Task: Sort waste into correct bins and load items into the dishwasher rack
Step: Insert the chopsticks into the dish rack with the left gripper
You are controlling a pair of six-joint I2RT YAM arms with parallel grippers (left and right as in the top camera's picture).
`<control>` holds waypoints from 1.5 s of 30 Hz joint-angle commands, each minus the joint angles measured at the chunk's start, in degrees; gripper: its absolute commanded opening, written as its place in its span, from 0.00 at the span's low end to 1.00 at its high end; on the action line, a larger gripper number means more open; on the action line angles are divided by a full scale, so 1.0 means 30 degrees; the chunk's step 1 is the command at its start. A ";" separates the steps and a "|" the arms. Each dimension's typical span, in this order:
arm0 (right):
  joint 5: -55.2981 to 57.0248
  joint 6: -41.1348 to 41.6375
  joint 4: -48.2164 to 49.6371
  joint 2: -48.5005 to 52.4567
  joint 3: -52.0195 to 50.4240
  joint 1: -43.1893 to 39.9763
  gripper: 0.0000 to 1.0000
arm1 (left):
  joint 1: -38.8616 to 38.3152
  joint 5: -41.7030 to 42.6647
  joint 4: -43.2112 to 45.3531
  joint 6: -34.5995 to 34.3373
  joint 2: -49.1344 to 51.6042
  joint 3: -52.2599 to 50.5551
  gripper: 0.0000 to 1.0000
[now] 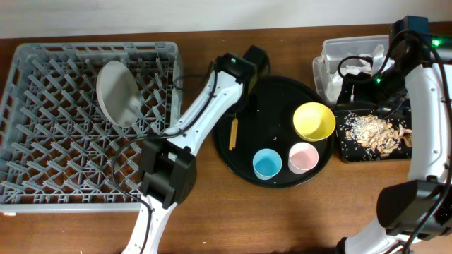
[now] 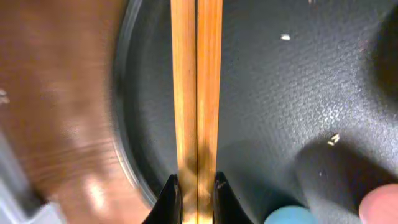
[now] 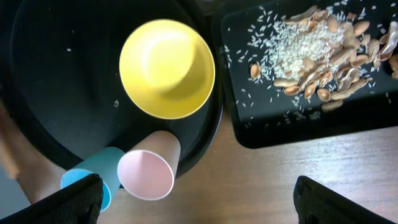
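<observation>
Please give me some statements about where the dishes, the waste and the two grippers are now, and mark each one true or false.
1. The plate stands on edge in the dishwasher rack. True.
2. The yellow bowl sits in the rack. False: it is on the round black tray.
3. The left gripper has the chopsticks between its fingers. True.
4. The right gripper holds the pink cup. False: it is open and empty.
5. The food scraps lie in the black rectangular tray. True.
</observation>
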 commanded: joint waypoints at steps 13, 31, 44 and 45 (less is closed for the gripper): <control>0.0175 0.0058 -0.0007 -0.0175 -0.0087 -0.0036 0.99 | 0.9078 -0.0794 -0.3847 0.5610 0.0138 0.4605 0.01; 0.0168 0.0058 -0.0015 -0.0175 -0.0087 -0.0036 0.99 | 0.9872 -0.2033 -0.2535 0.7417 0.0066 0.2514 0.68; 0.0168 0.0066 -0.0029 -0.0175 -0.0087 -0.0036 0.98 | 0.6543 0.3468 -0.5778 0.7992 -0.1362 0.7606 0.69; 0.0168 0.0066 -0.0029 -0.0175 -0.0087 -0.0036 0.99 | 0.6127 0.3606 -0.5778 0.7992 -0.1836 0.7606 0.69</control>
